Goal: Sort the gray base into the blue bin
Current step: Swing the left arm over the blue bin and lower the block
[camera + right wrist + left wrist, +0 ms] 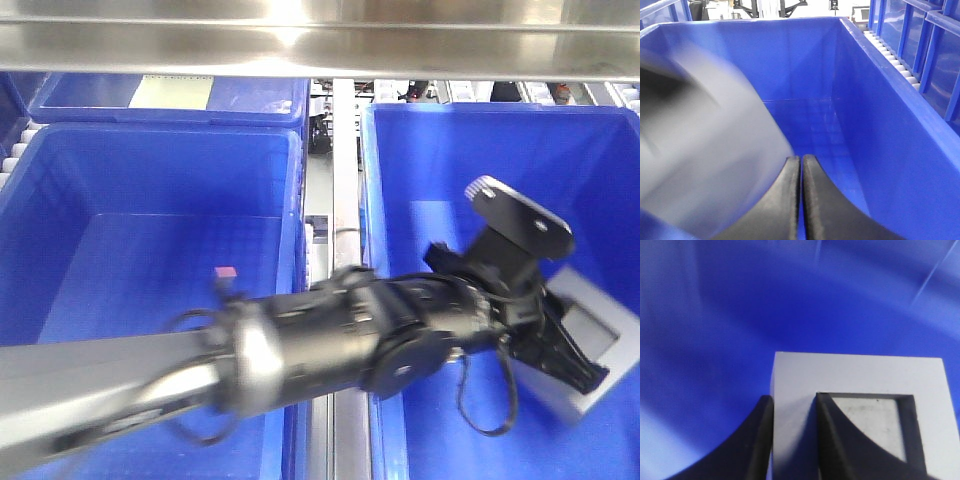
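The gray base [598, 330] is a light-gray block with a square recess. It hangs tilted inside the right blue bin [450, 150], near that bin's right side. My left gripper [570, 355] reaches across from the left and is shut on the block's wall. In the left wrist view one finger of the left gripper [794, 396] lies outside the gray base [860, 375] and the other inside its recess, with the blue bin [740, 315] behind. My right gripper [801, 157] is shut on nothing, over the inside of a blue bin [880, 100].
A second blue bin [150, 250] at the left is empty. A metal rail [345, 150] runs between the bins and a steel bar [320, 40] crosses the top. The left arm [700, 150] shows as a blur beside the right gripper.
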Robot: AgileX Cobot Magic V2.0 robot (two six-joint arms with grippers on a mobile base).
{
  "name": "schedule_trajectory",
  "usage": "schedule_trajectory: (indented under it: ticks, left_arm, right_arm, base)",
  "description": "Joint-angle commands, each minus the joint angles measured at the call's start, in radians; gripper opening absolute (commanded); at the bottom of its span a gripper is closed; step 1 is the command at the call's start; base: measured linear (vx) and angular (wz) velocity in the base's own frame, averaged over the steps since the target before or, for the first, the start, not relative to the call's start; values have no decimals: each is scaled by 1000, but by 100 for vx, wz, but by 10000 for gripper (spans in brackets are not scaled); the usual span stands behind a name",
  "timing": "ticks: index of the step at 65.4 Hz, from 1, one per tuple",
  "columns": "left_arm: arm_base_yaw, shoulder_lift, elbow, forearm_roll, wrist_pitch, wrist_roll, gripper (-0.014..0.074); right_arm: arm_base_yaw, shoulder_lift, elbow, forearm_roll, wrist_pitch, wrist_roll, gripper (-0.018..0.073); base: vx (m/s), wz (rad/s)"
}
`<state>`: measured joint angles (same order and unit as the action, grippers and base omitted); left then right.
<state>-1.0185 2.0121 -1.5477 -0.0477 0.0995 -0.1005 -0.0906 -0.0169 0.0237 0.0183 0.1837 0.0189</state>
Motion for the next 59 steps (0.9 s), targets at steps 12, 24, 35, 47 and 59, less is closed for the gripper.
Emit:
schedule_trajectory:
  ticks: [12,24,35,47,59]
  left_arm:
    - [40,-22,-62,-7,13,-12,-6]
    - [48,1,-62,-6,97,-12,0]
    - [48,17,-62,-6,172,-12,31]
    - [48,31,-62,-6,209,-12,142]
    - [48,17,-62,-6,222,-12,314]
  right_arm:
    - [0,-2,6,-6,-36,-6,-5]
    - [0,-2,6,-6,-36,-6,-5]
    - [0,-2,6,-6,-36,-6,-5]
    - [0,-2,6,-6,-36,-6,-5]
    - [0,-2,6,-6,-36,-6,-5]
  base:
    - [0,0]
    - [0,0]
    - [0,0]
    - [0,0]
    - [0,0]
